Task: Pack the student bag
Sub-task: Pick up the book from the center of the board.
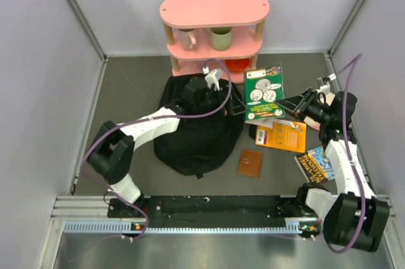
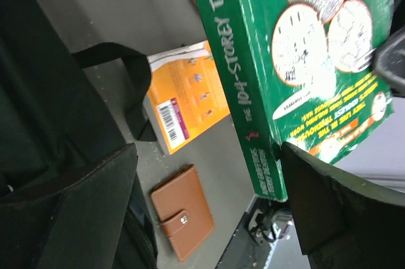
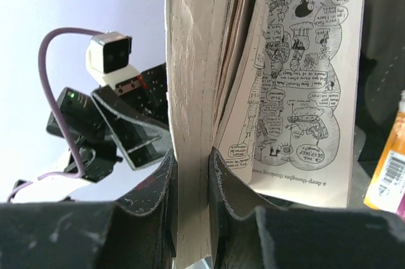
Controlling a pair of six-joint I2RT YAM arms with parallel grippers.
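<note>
1. Right pincer (image 3: pixel 193 177) of mine is pinching the green book (image 1: pixel 262 92) by part of its page block. The rest of the pages fan away, and the book hangs clear of the tabletop.
2. Across from it my left pincer (image 1: pixel 201 95) is spread wide with nothing between the fingers, at the top of the student bag (image 1: pixel 196 139), just beside the book's spine.
3. The student bag lies left of the tabletop's centre, its top towards the pink shelf (image 1: pixel 215 9) at the far edge. Whether its mouth gapes I cannot tell.
4. Step in hand, as I judge it: getting the green book into the bag. An orange book (image 1: pixel 281 135), a brown wallet (image 1: pixel 250 162) and another book (image 1: pixel 315 163) near the right edge lie waiting.
5. Next, I reckon, the left pincer must close on the green book by its spine side and take hold of it. My right then lets go of the book and leaves it to the left, minding the loose pages.
</note>
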